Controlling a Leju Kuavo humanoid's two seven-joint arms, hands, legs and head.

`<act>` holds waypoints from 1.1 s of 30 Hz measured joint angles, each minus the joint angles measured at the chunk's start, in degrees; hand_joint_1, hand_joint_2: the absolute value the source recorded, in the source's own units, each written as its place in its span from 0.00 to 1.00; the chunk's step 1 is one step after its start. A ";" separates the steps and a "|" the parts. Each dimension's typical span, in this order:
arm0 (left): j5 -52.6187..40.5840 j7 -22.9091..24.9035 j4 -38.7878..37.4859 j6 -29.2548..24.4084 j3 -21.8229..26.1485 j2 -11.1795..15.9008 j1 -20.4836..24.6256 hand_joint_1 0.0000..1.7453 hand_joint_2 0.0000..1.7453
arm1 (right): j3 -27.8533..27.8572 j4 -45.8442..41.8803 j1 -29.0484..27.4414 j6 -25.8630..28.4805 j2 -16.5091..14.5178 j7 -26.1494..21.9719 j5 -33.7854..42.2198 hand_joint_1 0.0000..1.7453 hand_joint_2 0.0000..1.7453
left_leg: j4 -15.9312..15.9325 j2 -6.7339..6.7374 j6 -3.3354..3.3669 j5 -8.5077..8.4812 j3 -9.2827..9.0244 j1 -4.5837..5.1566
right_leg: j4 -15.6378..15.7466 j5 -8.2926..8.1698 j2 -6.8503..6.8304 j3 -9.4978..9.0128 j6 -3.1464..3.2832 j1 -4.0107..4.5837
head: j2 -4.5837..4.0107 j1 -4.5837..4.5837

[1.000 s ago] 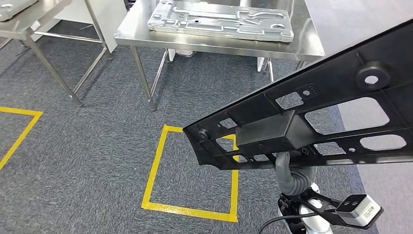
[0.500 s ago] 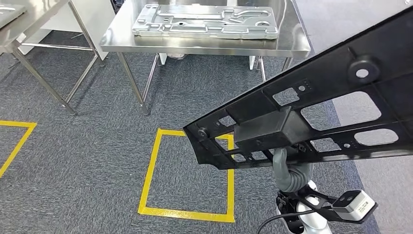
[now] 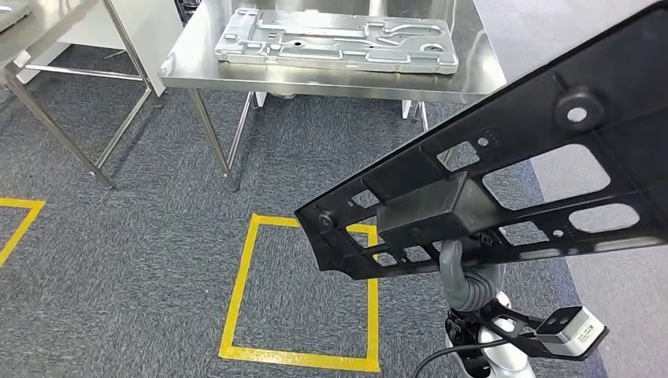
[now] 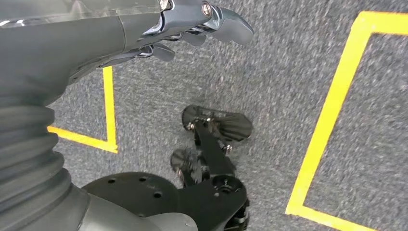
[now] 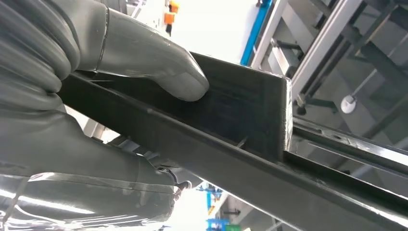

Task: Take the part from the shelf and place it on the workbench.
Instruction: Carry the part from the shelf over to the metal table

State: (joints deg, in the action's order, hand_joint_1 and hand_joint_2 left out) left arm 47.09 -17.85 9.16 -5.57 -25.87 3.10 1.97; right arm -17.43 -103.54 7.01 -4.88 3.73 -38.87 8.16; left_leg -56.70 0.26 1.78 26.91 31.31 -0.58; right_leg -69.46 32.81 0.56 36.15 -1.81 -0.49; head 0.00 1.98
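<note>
Grey carpet (image 3: 118, 260), yellow tape square (image 3: 236, 295), silver plate (image 3: 339, 39) atop steel table.

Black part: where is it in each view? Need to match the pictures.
Head view: black part crosses the right half, tilted, above the right hand.
Left wrist view: not in it.
Right wrist view: fills the middle, thumb pressed on it.
Shared landmark: the right hand.

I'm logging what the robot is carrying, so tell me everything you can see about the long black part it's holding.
The black part is a long, flat frame, apparently moulded plastic, with a matte finish. It has rectangular and oval cutouts, a round boss with a hole, small screw holes and a raised box-shaped block near its middle. It is held tilted above the carpet, its narrow end lower and pointing left. The right hand grips it from below, thumb pressed on the block's side wall.
</note>
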 joint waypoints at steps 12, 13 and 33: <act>0.30 -0.24 0.00 0.07 -0.30 -0.02 0.10 0.00 1.00 | -0.14 0.11 -0.15 0.14 0.31 0.08 0.05 1.00 1.00 | -1.69 0.12 -2.68 3.59 -4.20 0.15 | 12.19 -8.34 -0.50 -1.33 2.52 0.21 | -0.01 -0.36; 0.30 -0.26 0.01 0.08 -0.31 -0.02 0.13 0.00 1.00 | -0.14 0.11 -0.09 0.11 0.32 0.08 0.05 1.00 1.00 | -4.12 0.09 -2.92 4.02 -2.99 0.07 | 12.33 -8.10 -0.46 -1.90 2.81 0.13 | -0.01 -0.48; 0.62 -0.41 -0.17 -0.40 -0.52 0.23 -0.17 0.00 1.00 | -0.70 1.00 -0.02 -0.03 0.36 -0.29 -0.17 1.00 1.00 | -0.64 -0.42 0.06 0.53 -0.07 0.07 | -4.01 3.09 -0.04 3.30 -0.37 -0.21 | 0.00 -0.63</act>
State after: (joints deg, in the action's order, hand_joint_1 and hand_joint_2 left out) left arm 47.70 -18.26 8.99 -5.98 -26.39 3.33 1.80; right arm -18.13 -102.54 6.99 -4.91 4.09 -39.17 7.99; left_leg -57.34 -0.16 1.84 27.44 31.23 -0.51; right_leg -73.47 35.90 0.52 39.45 -2.19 -0.70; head -0.01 1.34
